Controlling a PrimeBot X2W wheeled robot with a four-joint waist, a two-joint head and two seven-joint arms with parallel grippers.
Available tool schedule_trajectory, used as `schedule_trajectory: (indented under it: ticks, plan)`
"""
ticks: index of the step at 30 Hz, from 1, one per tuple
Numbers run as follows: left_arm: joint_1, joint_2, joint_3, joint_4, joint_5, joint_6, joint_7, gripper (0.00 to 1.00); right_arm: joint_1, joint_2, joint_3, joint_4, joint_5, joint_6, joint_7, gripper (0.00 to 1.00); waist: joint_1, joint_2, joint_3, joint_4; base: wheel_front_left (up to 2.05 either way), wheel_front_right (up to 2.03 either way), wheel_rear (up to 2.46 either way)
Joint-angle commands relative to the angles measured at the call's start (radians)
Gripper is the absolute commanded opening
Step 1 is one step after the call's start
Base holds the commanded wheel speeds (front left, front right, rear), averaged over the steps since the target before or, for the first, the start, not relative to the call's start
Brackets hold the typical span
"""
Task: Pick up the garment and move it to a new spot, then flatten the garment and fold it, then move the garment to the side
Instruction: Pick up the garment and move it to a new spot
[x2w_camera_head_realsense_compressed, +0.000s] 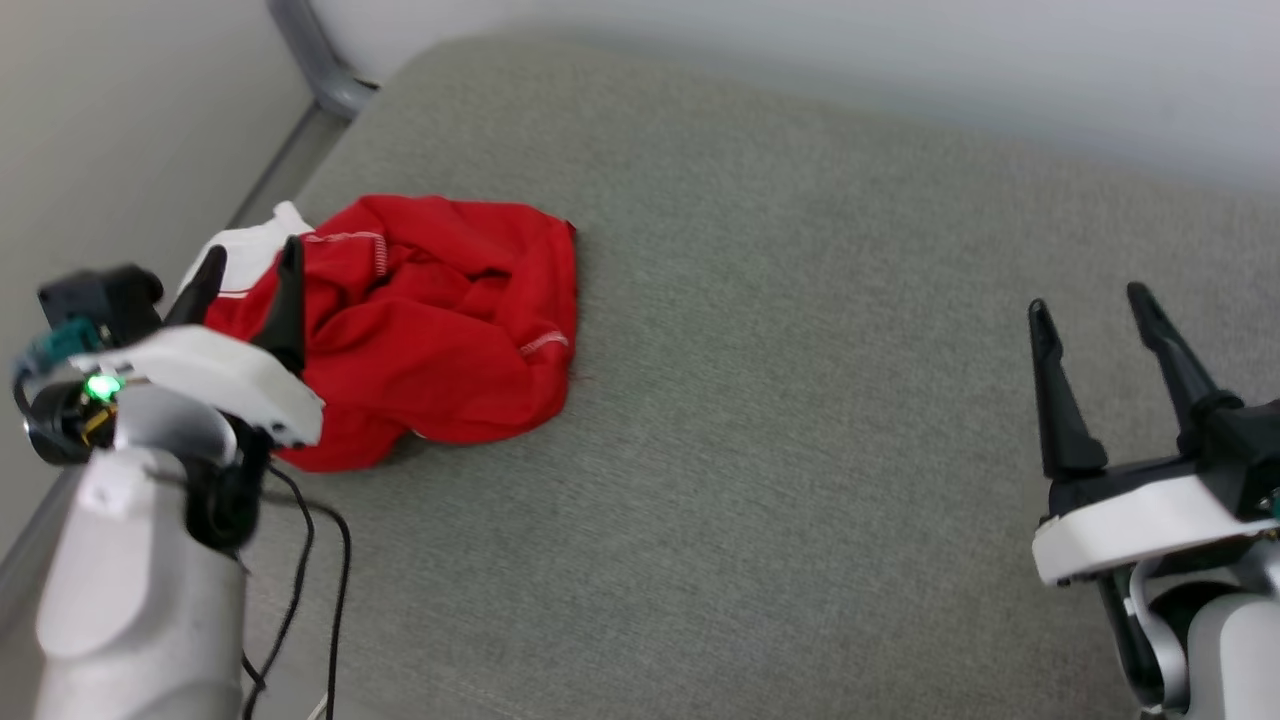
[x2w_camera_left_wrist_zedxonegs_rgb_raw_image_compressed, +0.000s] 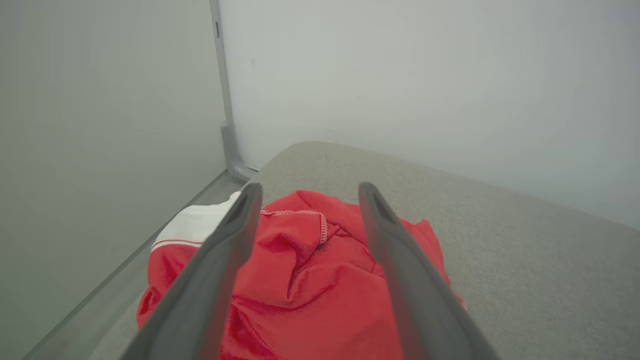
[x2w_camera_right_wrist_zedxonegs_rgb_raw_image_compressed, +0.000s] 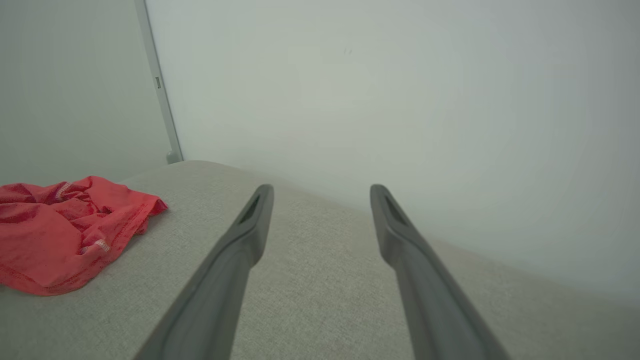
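The garment (x2w_camera_head_realsense_compressed: 430, 320) lies crumpled in a red heap near the left edge of the grey cushioned surface (x2w_camera_head_realsense_compressed: 800, 400), a white sleeve poking out at its far left. My left gripper (x2w_camera_head_realsense_compressed: 252, 264) hangs open just above the heap's left part, nothing between its fingers. In the left wrist view the garment (x2w_camera_left_wrist_zedxonegs_rgb_raw_image_compressed: 305, 280) spreads under the open left gripper (x2w_camera_left_wrist_zedxonegs_rgb_raw_image_compressed: 309, 192), white sleeve (x2w_camera_left_wrist_zedxonegs_rgb_raw_image_compressed: 195, 227) to the left. My right gripper (x2w_camera_head_realsense_compressed: 1088, 300) stands open far to the right over bare cushion. The right wrist view has the garment (x2w_camera_right_wrist_zedxonegs_rgb_raw_image_compressed: 60, 230) at its left, away from the right gripper (x2w_camera_right_wrist_zedxonegs_rgb_raw_image_compressed: 322, 190).
Pale walls (x2w_camera_head_realsense_compressed: 900, 60) close in the surface at the back and left, with a grey post (x2w_camera_head_realsense_compressed: 320, 60) in the corner. A narrow ledge (x2w_camera_head_realsense_compressed: 270, 170) runs along the left edge. Black cables (x2w_camera_head_realsense_compressed: 310, 560) hang off my left arm.
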Motion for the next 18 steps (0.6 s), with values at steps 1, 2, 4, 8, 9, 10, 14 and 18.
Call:
schedule_trajectory:
  ticks: [1, 2, 4, 8, 9, 10, 14, 18]
  plan:
    - [-0.066, 0.023, -0.006, 0.052, -0.042, -0.005, 0.074, 1.0, -0.033, 0.0, -0.01, -0.02, -0.019, -0.001, 0.007, 1.0, -0.0002, 0.0, 0.095, -0.056, 0.0, 0.0, 0.0]
    - [-0.094, 0.036, -0.007, 0.082, -0.065, -0.005, 0.12, 1.0, -0.042, 0.0, -0.013, -0.026, -0.023, -0.001, 0.013, 1.0, -0.0002, 0.0, 0.114, -0.064, 0.0, 0.0, 0.0]
    - [-0.152, 0.065, -0.015, 0.132, -0.108, -0.006, 0.206, 1.0, -0.058, 0.0, -0.014, -0.039, -0.031, -0.001, 0.019, 1.0, -0.0002, 0.0, 0.149, -0.076, 0.0, 0.0, 0.0]
    - [-0.216, 0.105, -0.042, 0.204, -0.164, -0.007, 0.343, 1.0, -0.082, 0.0, -0.01, -0.047, -0.04, -0.001, 0.023, 1.0, -0.0002, 0.0, 0.195, -0.092, 0.0, 0.0, 0.0]
    - [-0.232, 0.119, -0.052, 0.226, -0.183, -0.008, 0.387, 1.0, -0.09, 0.0, -0.005, -0.049, -0.041, -0.001, 0.022, 1.0, -0.0002, 0.0, 0.207, -0.098, 0.0, 0.0, 0.0]
    - [-0.246, 0.137, -0.06, 0.249, -0.194, -0.008, 0.428, 1.0, -0.096, 0.0, -0.002, -0.048, -0.042, -0.001, 0.023, 1.0, -0.0002, 0.0, 0.218, -0.103, 0.0, 0.0, 0.0]
    - [-0.29, 0.177, -0.102, 0.329, -0.247, -0.007, 0.576, 1.0, -0.116, 0.0, 0.011, -0.039, -0.042, -0.001, 0.018, 1.0, -0.0002, 0.0, 0.252, -0.124, 0.0, 0.0, 0.0]
    - [-0.307, 0.195, -0.143, 0.39, -0.284, -0.007, 0.691, 1.0, -0.129, 0.0, 0.015, -0.033, -0.042, -0.001, 0.02, 1.0, -0.0002, 0.0, 0.272, -0.136, 0.0, 0.0, 0.0]
